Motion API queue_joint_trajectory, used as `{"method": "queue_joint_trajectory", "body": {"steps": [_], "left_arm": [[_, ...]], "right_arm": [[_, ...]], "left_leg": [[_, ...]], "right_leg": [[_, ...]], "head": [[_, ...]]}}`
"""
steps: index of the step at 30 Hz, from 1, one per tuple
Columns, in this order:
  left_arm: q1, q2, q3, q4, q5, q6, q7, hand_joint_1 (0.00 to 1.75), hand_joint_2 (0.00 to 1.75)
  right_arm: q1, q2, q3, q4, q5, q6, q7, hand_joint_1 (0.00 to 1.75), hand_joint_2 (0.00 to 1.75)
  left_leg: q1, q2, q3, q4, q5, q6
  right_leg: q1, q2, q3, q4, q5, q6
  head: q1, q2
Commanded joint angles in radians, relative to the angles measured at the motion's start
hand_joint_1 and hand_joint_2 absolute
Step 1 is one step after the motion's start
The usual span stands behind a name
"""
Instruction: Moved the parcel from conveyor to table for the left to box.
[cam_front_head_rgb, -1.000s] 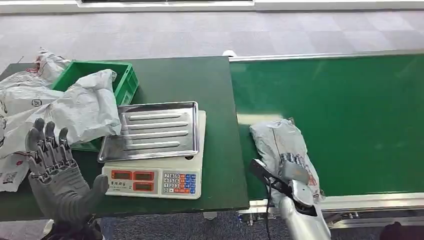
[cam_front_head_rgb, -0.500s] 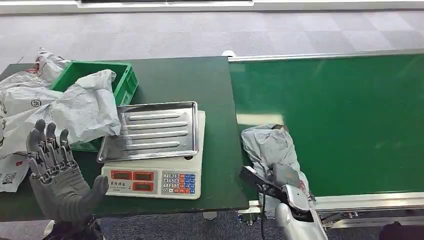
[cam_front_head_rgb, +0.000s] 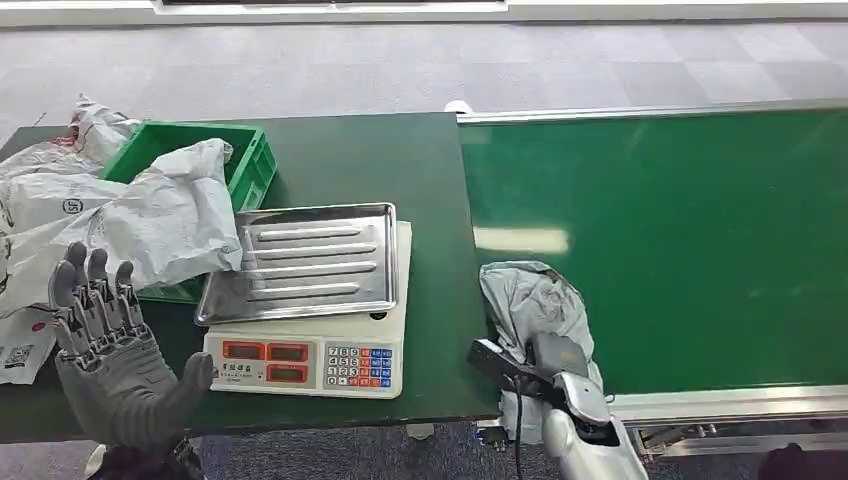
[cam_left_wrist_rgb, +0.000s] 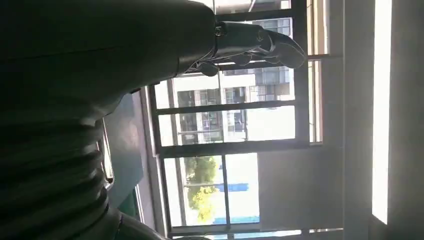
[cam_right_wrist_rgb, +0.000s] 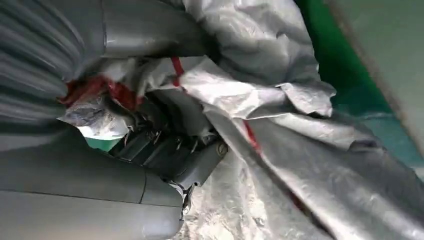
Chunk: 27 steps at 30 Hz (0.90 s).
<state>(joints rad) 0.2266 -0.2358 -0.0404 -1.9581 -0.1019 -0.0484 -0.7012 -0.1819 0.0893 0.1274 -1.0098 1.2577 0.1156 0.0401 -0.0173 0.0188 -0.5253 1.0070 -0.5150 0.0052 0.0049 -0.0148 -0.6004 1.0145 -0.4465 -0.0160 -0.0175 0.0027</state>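
Note:
A crumpled grey parcel (cam_front_head_rgb: 532, 302) lies at the near left corner of the green conveyor (cam_front_head_rgb: 680, 230), against the table's edge. My right hand (cam_front_head_rgb: 555, 358) grips its near end. In the right wrist view the grey wrap (cam_right_wrist_rgb: 280, 110) with red markings bunches around my dark fingers (cam_right_wrist_rgb: 165, 150). My left hand (cam_front_head_rgb: 105, 345) is raised over the table's near left corner, palm up, fingers spread, holding nothing. The left wrist view shows its fingers (cam_left_wrist_rgb: 255, 45) against windows.
A scale (cam_front_head_rgb: 310, 360) with a steel tray (cam_front_head_rgb: 300, 262) stands on the dark green table (cam_front_head_rgb: 400, 170). A green bin (cam_front_head_rgb: 245, 165) at the back left holds a grey bag (cam_front_head_rgb: 170, 215); more bags (cam_front_head_rgb: 45, 195) lie at the left edge.
My right hand has dragged the parcel toward me and to the left, to the conveyor's near corner. The left hand has barely moved.

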Motion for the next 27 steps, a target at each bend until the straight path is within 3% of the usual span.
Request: {"method": "queue_joint_trajectory", "body": {"steps": [1,5,8,10,12,13,16,19,23,27], "left_arm": [[-0.007,0.009,0.024,0.029,0.001,0.011,0.003,0.00,1.75],[0.005,0.014,0.027,0.019,0.006,0.029,0.003,0.00,1.75],[0.047,-0.002,0.037,-0.029,0.003,0.053,0.003,0.00,1.75],[0.083,-0.012,0.039,-0.063,0.008,0.044,0.003,0.00,1.75],[0.075,-0.015,0.032,-0.045,0.011,0.015,0.003,0.00,1.75],[0.057,-0.012,0.020,-0.011,0.019,-0.010,0.003,0.00,1.75],[0.007,-0.013,-0.002,0.049,0.013,-0.007,0.003,0.00,1.75],[-0.003,-0.002,-0.018,0.060,0.017,0.011,0.003,0.00,1.75],[-0.012,0.008,-0.025,0.063,0.022,0.022,0.003,0.00,1.75],[-0.008,0.009,-0.024,0.060,0.024,0.014,0.003,0.00,1.75]], "right_arm": [[-0.001,-0.020,0.041,0.042,-0.010,0.006,-0.002,1.75,1.75],[-0.013,-0.017,0.051,0.042,-0.021,-0.038,0.000,1.75,1.75],[-0.027,0.008,0.014,-0.069,0.030,-0.245,0.084,1.75,1.75],[-0.009,0.066,-0.090,-0.323,-0.002,-0.505,0.099,1.75,1.75],[0.033,0.074,-0.149,-0.568,0.028,-0.579,0.096,1.75,1.75],[0.054,0.088,-0.204,-0.684,0.035,-0.712,0.056,1.75,1.75],[0.056,0.091,-0.264,-0.785,-0.003,-0.737,0.002,1.75,1.75],[0.053,0.115,-0.273,-0.760,-0.002,-0.771,-0.045,1.75,1.75],[0.031,0.130,-0.275,-0.725,-0.006,-0.814,-0.067,1.75,1.75],[0.018,0.132,-0.278,-0.726,-0.005,-0.814,-0.068,1.75,1.75]], "left_leg": [[0.001,-0.001,0.002,-0.002,0.000,-0.002],[0.001,-0.002,0.003,-0.003,0.000,-0.002],[0.001,0.000,0.003,-0.004,0.000,-0.003],[0.000,0.003,0.001,-0.001,-0.001,-0.003],[-0.001,0.004,-0.003,-0.001,-0.002,-0.003],[-0.001,0.001,-0.007,0.001,-0.001,-0.003],[-0.002,-0.005,-0.004,0.000,0.001,-0.002],[-0.001,-0.009,0.000,-0.002,0.001,-0.002],[-0.001,-0.001,-0.001,-0.001,0.000,-0.001],[-0.001,-0.001,-0.001,-0.002,0.001,-0.002]], "right_leg": [[0.000,0.000,0.002,-0.002,0.000,0.001],[0.000,0.001,0.003,-0.003,0.000,0.001],[0.000,0.003,0.003,-0.003,0.000,0.001],[-0.001,0.006,0.000,0.000,0.000,0.001],[-0.002,0.007,-0.002,0.001,0.000,0.001],[-0.002,0.005,-0.004,0.003,-0.001,0.001],[-0.002,-0.004,-0.005,0.001,-0.001,0.001],[-0.002,-0.007,0.000,-0.001,-0.002,0.002],[-0.001,-0.001,-0.001,-0.001,0.000,0.001],[-0.001,0.000,0.000,-0.002,0.000,0.002]], "head": [[0.000,0.000],[0.000,0.000],[0.000,0.000],[0.000,0.000],[0.000,0.000],[0.000,0.000],[0.000,0.000],[0.000,0.000],[0.000,0.000],[0.000,0.000]]}}
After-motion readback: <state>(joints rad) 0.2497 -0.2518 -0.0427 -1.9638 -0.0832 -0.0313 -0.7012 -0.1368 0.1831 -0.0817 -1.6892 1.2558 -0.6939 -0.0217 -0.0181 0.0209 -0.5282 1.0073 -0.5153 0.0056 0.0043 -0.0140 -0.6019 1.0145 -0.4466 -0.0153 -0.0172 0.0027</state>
